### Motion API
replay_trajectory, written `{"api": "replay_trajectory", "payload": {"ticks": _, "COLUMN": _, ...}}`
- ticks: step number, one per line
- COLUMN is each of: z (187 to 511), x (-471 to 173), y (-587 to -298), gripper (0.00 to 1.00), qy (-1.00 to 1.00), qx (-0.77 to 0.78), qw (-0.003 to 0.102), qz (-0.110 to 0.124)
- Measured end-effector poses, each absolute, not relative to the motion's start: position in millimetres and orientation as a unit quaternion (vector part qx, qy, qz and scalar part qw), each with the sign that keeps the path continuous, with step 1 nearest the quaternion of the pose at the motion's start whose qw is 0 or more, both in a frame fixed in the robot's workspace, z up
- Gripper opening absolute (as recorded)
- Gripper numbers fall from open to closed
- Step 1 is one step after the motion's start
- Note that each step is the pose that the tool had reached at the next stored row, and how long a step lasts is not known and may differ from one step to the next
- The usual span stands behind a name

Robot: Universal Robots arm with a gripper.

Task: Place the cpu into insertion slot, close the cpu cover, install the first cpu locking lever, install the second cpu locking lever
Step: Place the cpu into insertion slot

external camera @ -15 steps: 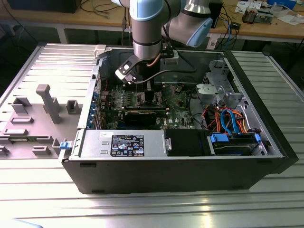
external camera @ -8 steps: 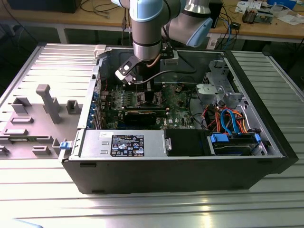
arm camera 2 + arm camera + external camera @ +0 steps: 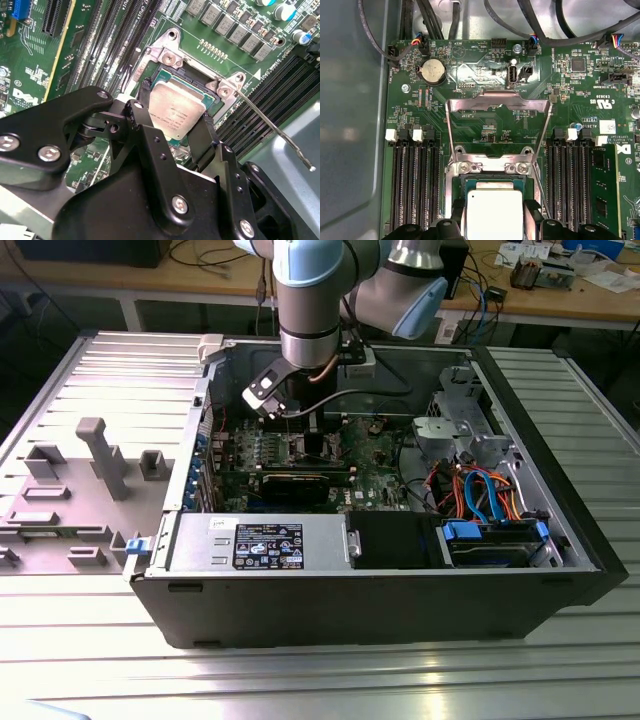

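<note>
The cpu (image 3: pixel 176 111), a flat square chip with a dull silver top, lies in or just over the insertion slot (image 3: pixel 169 59) on the green motherboard. My gripper (image 3: pixel 175 107) is shut on the cpu, with one black finger (image 3: pixel 145 89) at each of two opposite edges. In the first wrist view the cpu (image 3: pixel 492 212) sits between the fingertips (image 3: pixel 456 209), and the cpu cover (image 3: pixel 499 103) stands raised and open behind the slot. A thin locking lever (image 3: pixel 270 125) sticks out, unlatched, beside the socket. In the exterior view the gripper (image 3: pixel 300 435) reaches down into the open computer case.
Long black memory slots (image 3: pixel 415 185) flank the socket on both sides. A coin battery (image 3: pixel 433 71) and cables (image 3: pixel 530 20) lie beyond the cover. In the case are a grey power supply (image 3: pixel 270 540) and a drive cage with coloured cables (image 3: pixel 480 490). A grey fixture tray (image 3: pixel 95 455) lies at the exterior view's left.
</note>
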State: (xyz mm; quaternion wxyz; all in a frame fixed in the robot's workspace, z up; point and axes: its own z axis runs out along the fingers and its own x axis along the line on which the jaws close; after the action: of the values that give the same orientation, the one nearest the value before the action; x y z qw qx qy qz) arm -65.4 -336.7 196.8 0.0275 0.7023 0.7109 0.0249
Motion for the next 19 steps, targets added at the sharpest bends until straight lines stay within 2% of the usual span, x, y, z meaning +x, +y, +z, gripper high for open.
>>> {"api": "replay_trajectory", "payload": {"ticks": 7, "z": 196, "x": -65, "y": -336, "gripper": 0.55, "qy": 0.711, "qx": 0.702, "qw": 0.027, "qz": 0.026}}
{"api": "replay_trajectory", "payload": {"ticks": 8, "z": 196, "x": -65, "y": -336, "gripper": 0.61, "qy": 0.711, "qx": 0.702, "qw": 0.027, "qz": 0.026}}
{"api": "replay_trajectory", "payload": {"ticks": 9, "z": 196, "x": -65, "y": -336, "gripper": 0.61, "qy": 0.711, "qx": 0.702, "qw": 0.027, "qz": 0.025}}
{"api": "replay_trajectory", "payload": {"ticks": 10, "z": 197, "x": -65, "y": -337, "gripper": 0.68, "qy": 0.711, "qx": 0.702, "qw": 0.027, "qz": 0.025}}
{"api": "replay_trajectory", "payload": {"ticks": 17, "z": 202, "x": -65, "y": -337, "gripper": 0.68, "qy": 0.711, "qx": 0.702, "qw": 0.027, "qz": 0.025}}
{"api": "replay_trajectory", "payload": {"ticks": 19, "z": 209, "x": -64, "y": -337, "gripper": 0.68, "qy": 0.711, "qx": 0.702, "qw": 0.023, "qz": 0.021}}
